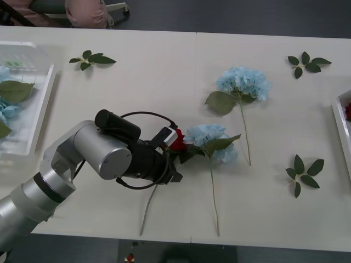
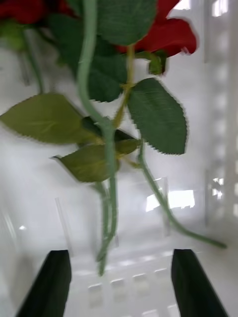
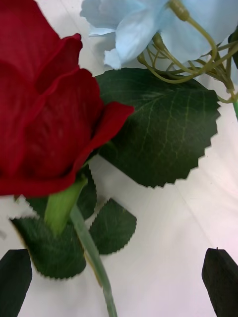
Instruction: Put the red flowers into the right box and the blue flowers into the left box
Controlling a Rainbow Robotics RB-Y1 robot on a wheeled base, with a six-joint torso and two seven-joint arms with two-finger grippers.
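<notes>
The left end effector (image 1: 176, 159) reaches over the table (image 1: 164, 82) from its near left corner toward the middle; it sits at a red rose (image 1: 176, 139) lying near the table's centre, just beside a blue hydrangea (image 1: 211, 141); in the left wrist view its black fingertips (image 3: 220, 280) stand wide apart at the two corners, open and holding nothing, with the rose (image 3: 47, 109) and its green stem (image 3: 91, 257) between them and a large dark leaf (image 3: 161, 129) under the pale blue petals (image 3: 144, 22). The rose's stem (image 1: 148, 211) runs toward the table's near edge. A second blue hydrangea (image 1: 243, 83) lies farther back, toward the far right, its stem pointing at the near edge; the two blue heads are well apart.

The left box (image 1: 41, 104) rests at the table's left edge with blue flowers (image 1: 6, 109) and big leaves inside it. The right box (image 1: 341, 129) shows at the right edge with a bit of red (image 1: 348, 111) in it.

The right end effector (image 2: 119, 282) hovers over the white ribbed floor of the right box (image 2: 218, 99); its black fingers (image 2: 49, 282) are spread open and empty; red roses (image 2: 163, 34) with green stems and leaves lie in the box ahead of them.

Loose leaf sprigs lie at the far left (image 1: 91, 59), far right (image 1: 307, 63) and near right (image 1: 304, 172) of the table.
</notes>
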